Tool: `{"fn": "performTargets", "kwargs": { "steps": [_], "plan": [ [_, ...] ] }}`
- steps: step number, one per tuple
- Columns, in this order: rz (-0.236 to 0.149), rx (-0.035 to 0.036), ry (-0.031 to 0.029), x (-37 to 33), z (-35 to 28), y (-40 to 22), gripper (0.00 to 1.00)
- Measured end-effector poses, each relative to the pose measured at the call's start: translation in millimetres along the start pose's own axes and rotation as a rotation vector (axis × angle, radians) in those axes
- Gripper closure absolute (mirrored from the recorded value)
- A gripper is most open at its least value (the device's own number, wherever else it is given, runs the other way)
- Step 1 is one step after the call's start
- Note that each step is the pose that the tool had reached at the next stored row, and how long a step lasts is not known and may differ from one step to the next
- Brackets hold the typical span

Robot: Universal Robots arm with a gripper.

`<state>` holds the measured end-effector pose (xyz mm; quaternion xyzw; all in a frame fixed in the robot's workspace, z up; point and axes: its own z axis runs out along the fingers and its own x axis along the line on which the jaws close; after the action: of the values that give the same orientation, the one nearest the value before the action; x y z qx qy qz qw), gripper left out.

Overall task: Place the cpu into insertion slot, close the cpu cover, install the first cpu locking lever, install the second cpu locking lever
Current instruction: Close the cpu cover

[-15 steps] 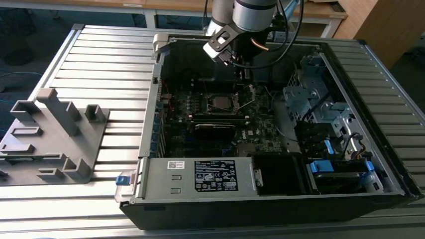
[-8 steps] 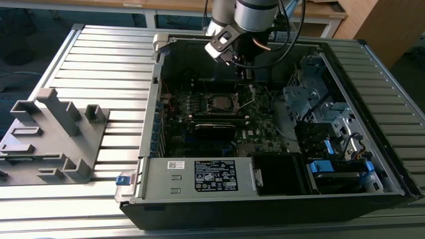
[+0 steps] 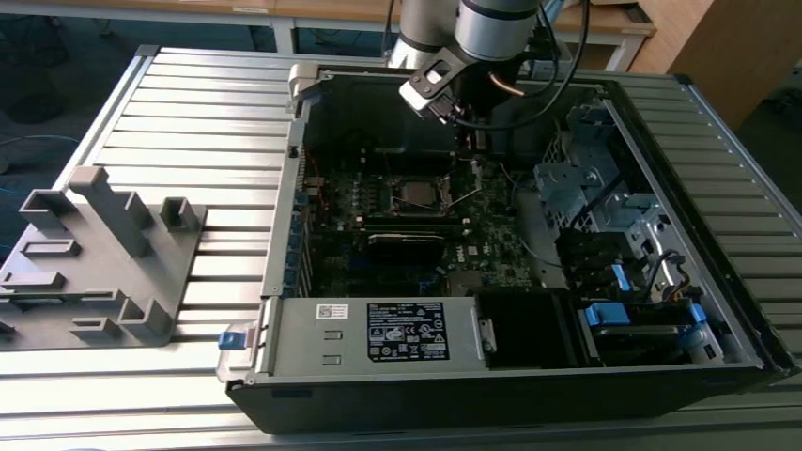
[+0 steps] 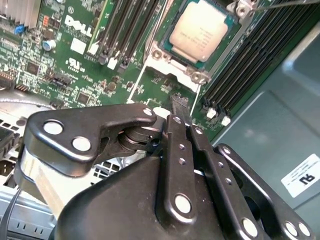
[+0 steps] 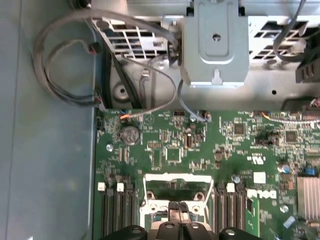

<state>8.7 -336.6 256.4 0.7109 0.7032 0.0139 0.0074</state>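
Note:
The cpu (image 4: 202, 27), a square chip with a dull silver top, lies flat in the insertion slot (image 3: 420, 193) on the green motherboard (image 4: 75, 60). The cpu cover (image 4: 175, 64), a shiny metal frame, stands open beside the chip. A thin locking lever (image 3: 467, 195) sticks up beside the slot on the exterior view's right. My gripper (image 4: 179, 102) hangs above the board just off one edge of the slot, fingers pressed together and holding nothing. In the first wrist view the gripper (image 5: 178, 206) sits over the socket's metal bracket (image 5: 150, 202).
The open computer case (image 3: 285, 282) lies on a slatted table. Black memory slots (image 4: 125, 30) flank the socket. A drive cage with blue clips (image 3: 614, 235), a power supply (image 3: 376, 334) and loose cables (image 5: 65, 60) line the case. A grey fixture (image 3: 94, 254) stands at the exterior view's left.

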Motion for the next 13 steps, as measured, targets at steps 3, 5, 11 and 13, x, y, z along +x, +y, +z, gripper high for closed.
{"fn": "performTargets", "kwargs": {
  "steps": [3,5,11,13],
  "plan": [
    [0.0,0.0,0.0,0.0,0.1,1.9,0.89],
    [0.0,0.0,0.0,0.0,0.1,1.9,0.89],
    [0.0,-0.0001,0.0002,0.0,-0.8,2.0,0.89],
    [0.0,-0.0001,0.0002,0.0,-0.8,2.0,0.89]
  ]
}}
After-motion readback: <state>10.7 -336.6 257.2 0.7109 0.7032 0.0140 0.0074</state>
